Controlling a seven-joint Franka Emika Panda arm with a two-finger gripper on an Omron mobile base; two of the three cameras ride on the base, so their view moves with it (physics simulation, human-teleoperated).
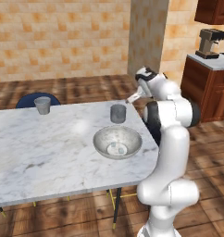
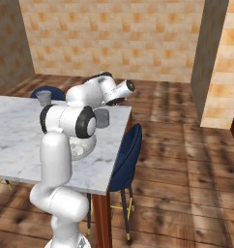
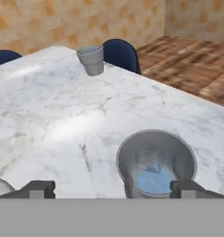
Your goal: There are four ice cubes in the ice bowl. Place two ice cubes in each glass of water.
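No ice is being held: the two-finger gripper (image 3: pixel 112 189), jaws spread, is poised over the grey translucent tumbler (image 3: pixel 155 163) near the marble table's (image 1: pixel 40 152) edge; the silvery metal bowl's (image 1: pixel 117 141) pale cubes (image 1: pixel 117 148) are to be fetched next.

The white arm (image 2: pixel 65 160) rises from the lower left of the frame and bends over a marble table (image 2: pixel 22 145). A grey tumbler (image 2: pixel 102 117) stands just right of its dark elbow joint; a second tumbler (image 2: pixel 43 98) sits at upper left. A blue chair (image 2: pixel 126 157) stands at the table's right edge.
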